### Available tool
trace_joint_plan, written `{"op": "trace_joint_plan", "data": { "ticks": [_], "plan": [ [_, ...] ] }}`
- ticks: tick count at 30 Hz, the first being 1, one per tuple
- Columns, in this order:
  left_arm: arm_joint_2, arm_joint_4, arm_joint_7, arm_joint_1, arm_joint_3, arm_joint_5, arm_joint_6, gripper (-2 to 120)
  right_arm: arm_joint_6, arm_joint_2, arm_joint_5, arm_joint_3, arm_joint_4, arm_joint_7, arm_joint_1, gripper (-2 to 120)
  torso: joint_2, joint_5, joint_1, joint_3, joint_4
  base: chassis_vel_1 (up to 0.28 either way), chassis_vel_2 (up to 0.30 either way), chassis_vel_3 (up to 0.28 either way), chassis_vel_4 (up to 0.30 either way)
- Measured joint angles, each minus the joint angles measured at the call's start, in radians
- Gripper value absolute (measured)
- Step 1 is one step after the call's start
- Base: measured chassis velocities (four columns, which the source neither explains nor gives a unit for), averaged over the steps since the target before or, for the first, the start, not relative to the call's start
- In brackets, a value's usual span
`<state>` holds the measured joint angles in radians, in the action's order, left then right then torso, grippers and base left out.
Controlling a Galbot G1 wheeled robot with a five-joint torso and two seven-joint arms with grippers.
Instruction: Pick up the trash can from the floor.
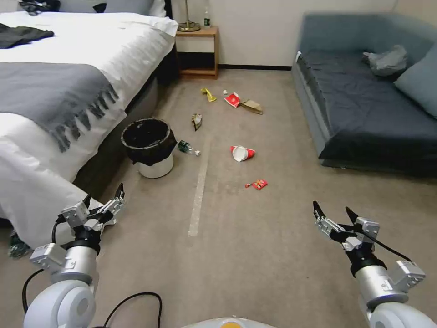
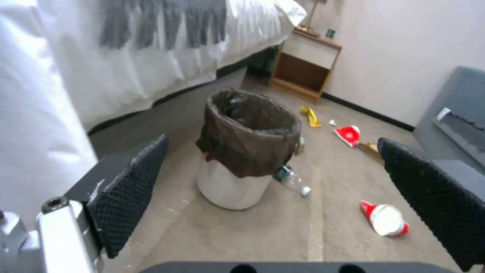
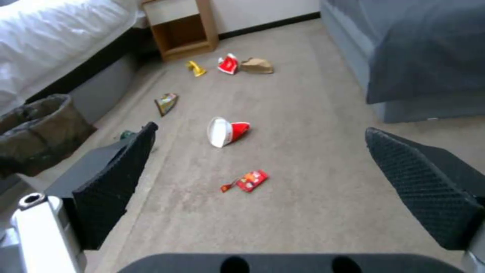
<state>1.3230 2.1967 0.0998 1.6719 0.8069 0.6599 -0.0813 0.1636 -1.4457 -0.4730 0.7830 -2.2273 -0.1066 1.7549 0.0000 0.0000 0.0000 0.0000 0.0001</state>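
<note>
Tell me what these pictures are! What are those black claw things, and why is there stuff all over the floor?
Those claws are a robot's two hands, called grippers. One picture comes from a camera on its head; the other two come from cameras on its wrists. From the head you see the left gripper and the right gripper, both open and holding nothing. The trash can, white with a black bag, stands on the floor beside the bed. A small bottle lies against it. A red-and-white paper cup, wrappers and other litter are scattered on the carpet. The sofa is on the right.
</note>
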Motion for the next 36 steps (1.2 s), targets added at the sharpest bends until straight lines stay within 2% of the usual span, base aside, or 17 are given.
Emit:
{"op": "trace_joint_plan", "data": {
  "ticks": [25,36],
  "plan": [
    [-0.002,0.012,-0.008,0.006,0.001,0.001,-0.001,100,-0.023,-0.009,0.021,0.000,-0.008,-0.013,0.010,100,0.000,0.0000,0.000,0.000,-0.0001,0.002,0.001,0.002,0.002],
    [-0.005,0.015,-0.010,0.004,-0.002,0.001,-0.013,100,-0.072,-0.010,0.032,0.008,0.012,-0.065,0.020,100,0.000,0.0000,0.000,0.000,-0.0001,0.000,0.000,0.000,0.000]
  ]
}}
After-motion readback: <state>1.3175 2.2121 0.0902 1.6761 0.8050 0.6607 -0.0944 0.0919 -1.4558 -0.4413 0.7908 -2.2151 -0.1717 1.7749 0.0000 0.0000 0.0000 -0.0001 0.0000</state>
